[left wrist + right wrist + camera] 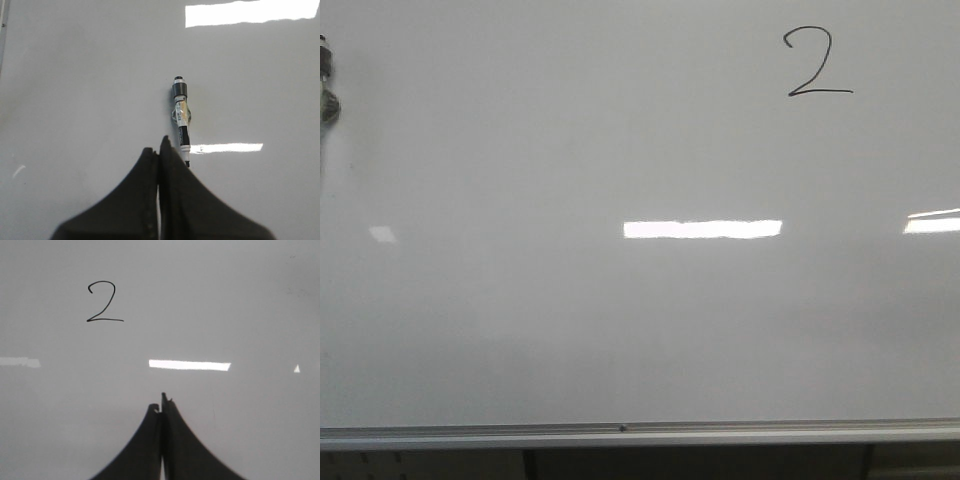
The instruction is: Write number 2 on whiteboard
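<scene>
The number 2 [817,63] is sitting finished in the upper right of the whiteboard [570,330], its curved top and flat base stroke both reading clean and dark in the front view and again in the right wrist view [104,302]. The ink is probably the first risk: if an arm is sweeping across that corner while it is wet, the thin line is likely smearing.

The right gripper [162,405] is hanging well apart from the digit with its fingers pressed together and nothing between them. The left gripper [160,150] is likewise closed on nothing.

Just beyond the left fingertips a marker [181,117] is lying against the board, uncapped it seems, though the tip is too small to be sure. It is resting clear of the fingers, not touching them. A nudge from that arm is likely to send it rolling or dragging its tip, leaving a stray mark on the board.
</scene>
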Tool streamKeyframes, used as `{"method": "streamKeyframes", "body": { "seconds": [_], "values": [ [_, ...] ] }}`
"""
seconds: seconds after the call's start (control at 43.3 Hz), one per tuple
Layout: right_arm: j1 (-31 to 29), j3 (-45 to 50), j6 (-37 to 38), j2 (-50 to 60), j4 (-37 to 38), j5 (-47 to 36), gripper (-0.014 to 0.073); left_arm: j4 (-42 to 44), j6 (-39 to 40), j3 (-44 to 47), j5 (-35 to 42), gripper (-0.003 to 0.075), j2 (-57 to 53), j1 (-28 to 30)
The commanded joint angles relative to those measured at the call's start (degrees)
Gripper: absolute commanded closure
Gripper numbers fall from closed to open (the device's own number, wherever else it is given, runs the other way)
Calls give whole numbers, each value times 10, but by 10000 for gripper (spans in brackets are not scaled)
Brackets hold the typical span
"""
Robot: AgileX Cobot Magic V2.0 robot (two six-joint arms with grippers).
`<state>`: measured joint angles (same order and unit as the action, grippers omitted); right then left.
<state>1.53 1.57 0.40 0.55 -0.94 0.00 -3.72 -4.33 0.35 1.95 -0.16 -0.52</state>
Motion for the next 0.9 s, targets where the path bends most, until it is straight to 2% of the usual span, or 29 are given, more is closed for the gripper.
{"method": "streamKeyframes", "body": {
  "seconds": [0.0,0.877],
  "values": [
    [-4,0,0,9,-2,-59,663,-5,-1,12,45,740,-10,-4],
    [-7,0,1,9,-2,-53,663,-5,-1,12,45,740,-10,-4]
  ]
}}
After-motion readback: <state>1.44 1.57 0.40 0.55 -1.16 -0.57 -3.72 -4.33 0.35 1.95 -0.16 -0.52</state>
